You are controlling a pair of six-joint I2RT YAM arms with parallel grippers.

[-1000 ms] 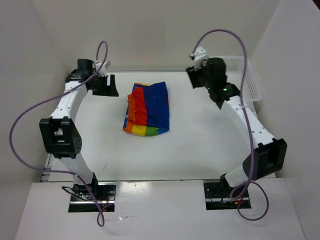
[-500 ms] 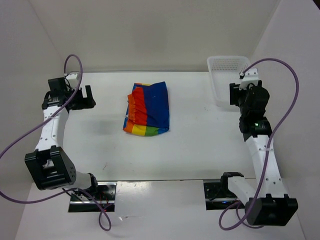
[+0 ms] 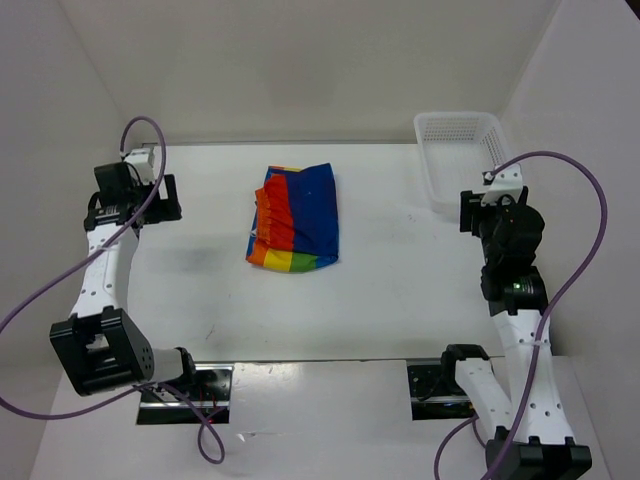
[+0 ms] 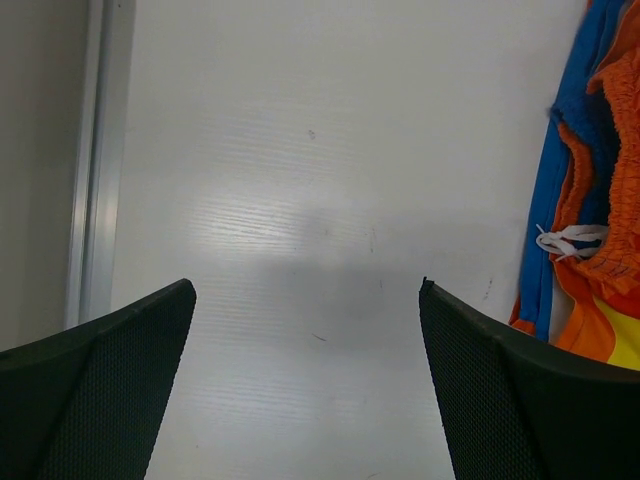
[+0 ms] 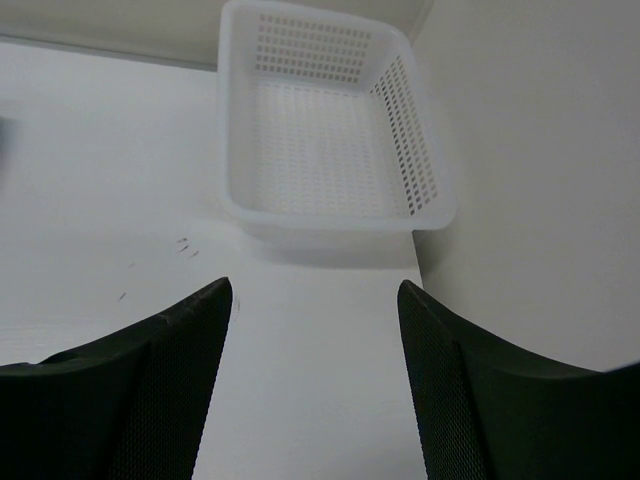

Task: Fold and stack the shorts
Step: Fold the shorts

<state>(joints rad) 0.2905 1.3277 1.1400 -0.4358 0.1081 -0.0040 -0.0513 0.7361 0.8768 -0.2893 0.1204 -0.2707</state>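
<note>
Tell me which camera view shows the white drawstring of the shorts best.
The left wrist view: the drawstring lies at the edge of the shorts, against blue and orange fabric. The top view shows the folded shorts whole, but the drawstring is too small to tell. The right wrist view faces the basket; no shorts.

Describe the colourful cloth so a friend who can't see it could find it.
On the white table, near the middle toward the far edge, lies a folded bundle: the shorts. Unlike the white mesh basket in the far right corner, it is soft fabric in bold blue, red, orange, yellow and green stripes, with a white drawstring.
</note>
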